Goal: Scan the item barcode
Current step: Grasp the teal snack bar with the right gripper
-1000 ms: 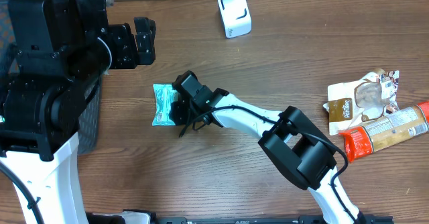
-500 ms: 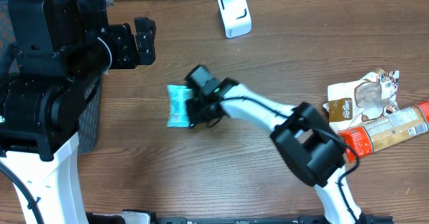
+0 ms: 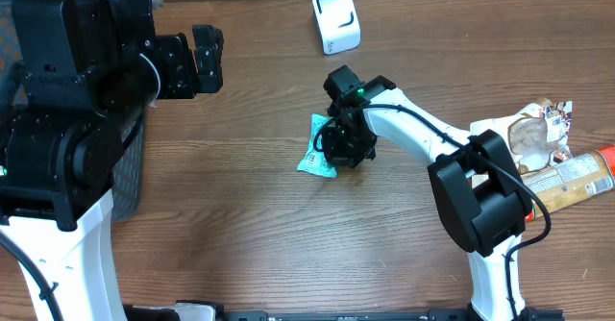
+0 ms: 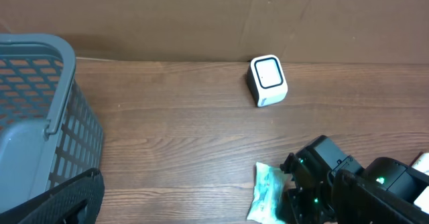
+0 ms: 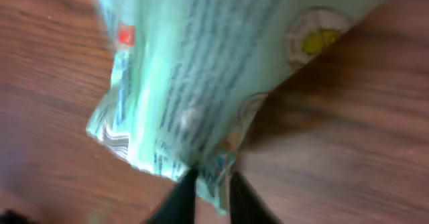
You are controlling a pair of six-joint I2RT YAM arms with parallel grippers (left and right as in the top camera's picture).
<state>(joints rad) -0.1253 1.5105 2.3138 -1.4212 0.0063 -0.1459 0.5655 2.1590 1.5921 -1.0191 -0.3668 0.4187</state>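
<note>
You worked on a table (image 3: 240,234) of brown wood. It was smooth, with dark grain lines and a soft shine. The green packet (image 3: 313,158) near the middle of the table was thin plastic film, shiny and crinkly. In the right wrist view its sealed edge looked wrinkled. The scanner (image 3: 335,20) by the far edge was smooth white plastic. The basket (image 4: 33,117) at the left edge was dull grey plastic full of little holes. The brown pouch (image 3: 514,140) and the long wrapper (image 3: 562,183) by the right edge looked glossy and creased. Your left arm (image 3: 67,90) was mostly matt black. Your right arm (image 3: 408,134) had a shiny white shell.
</note>
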